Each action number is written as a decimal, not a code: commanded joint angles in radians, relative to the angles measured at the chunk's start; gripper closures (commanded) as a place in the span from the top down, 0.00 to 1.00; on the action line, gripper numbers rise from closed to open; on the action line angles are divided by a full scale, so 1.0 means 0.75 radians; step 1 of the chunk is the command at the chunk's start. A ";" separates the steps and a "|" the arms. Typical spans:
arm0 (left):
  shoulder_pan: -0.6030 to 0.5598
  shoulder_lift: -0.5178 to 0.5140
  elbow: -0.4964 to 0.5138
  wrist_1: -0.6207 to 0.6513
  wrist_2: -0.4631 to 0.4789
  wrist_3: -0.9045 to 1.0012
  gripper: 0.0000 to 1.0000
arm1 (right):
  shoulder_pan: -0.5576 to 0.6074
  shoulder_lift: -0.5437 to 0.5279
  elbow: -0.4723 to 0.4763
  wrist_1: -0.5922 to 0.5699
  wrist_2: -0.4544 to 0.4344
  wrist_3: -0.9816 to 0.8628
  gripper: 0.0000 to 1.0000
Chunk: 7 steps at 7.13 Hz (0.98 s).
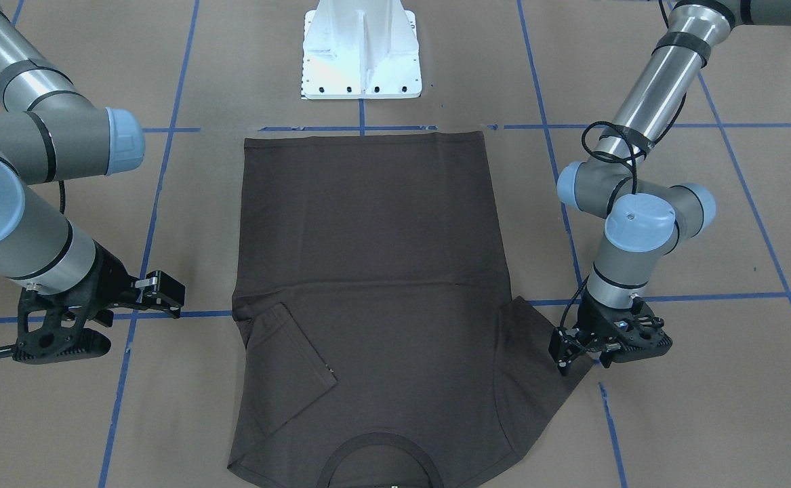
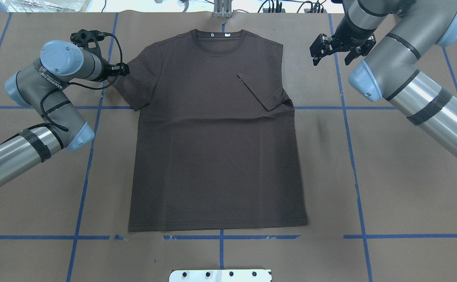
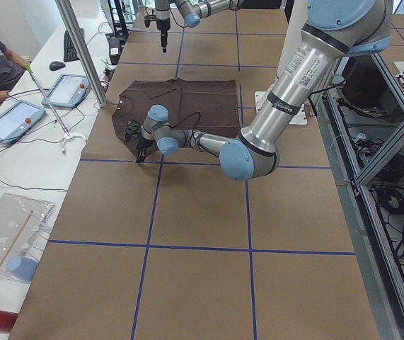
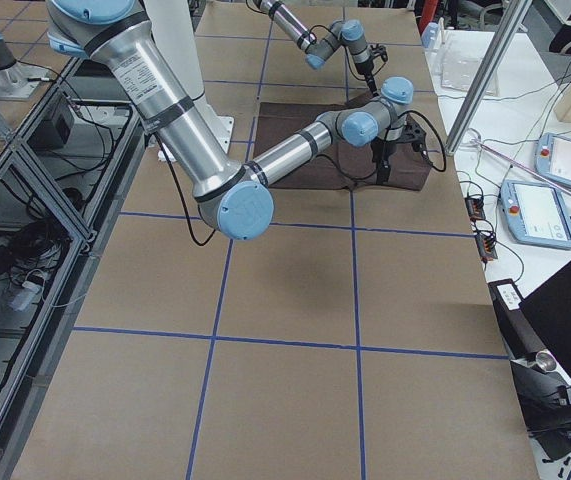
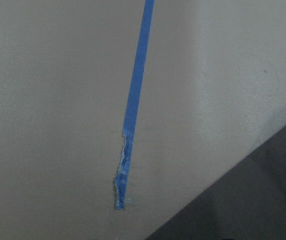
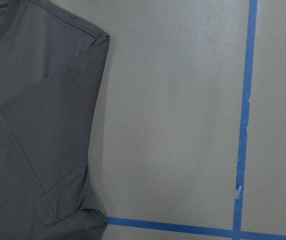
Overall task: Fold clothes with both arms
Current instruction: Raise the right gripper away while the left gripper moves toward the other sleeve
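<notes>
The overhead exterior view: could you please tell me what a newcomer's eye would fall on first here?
A dark brown T-shirt lies flat in the middle of the table, collar away from the robot, with the sleeve on the robot's right folded in over the chest. The other sleeve lies spread out, the left gripper open at its edge, while the right gripper hangs open over bare table beside the shirt.
</notes>
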 commanded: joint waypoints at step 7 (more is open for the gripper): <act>-0.004 -0.003 -0.094 0.086 -0.014 0.001 0.00 | -0.002 -0.004 0.009 0.015 -0.008 0.005 1.00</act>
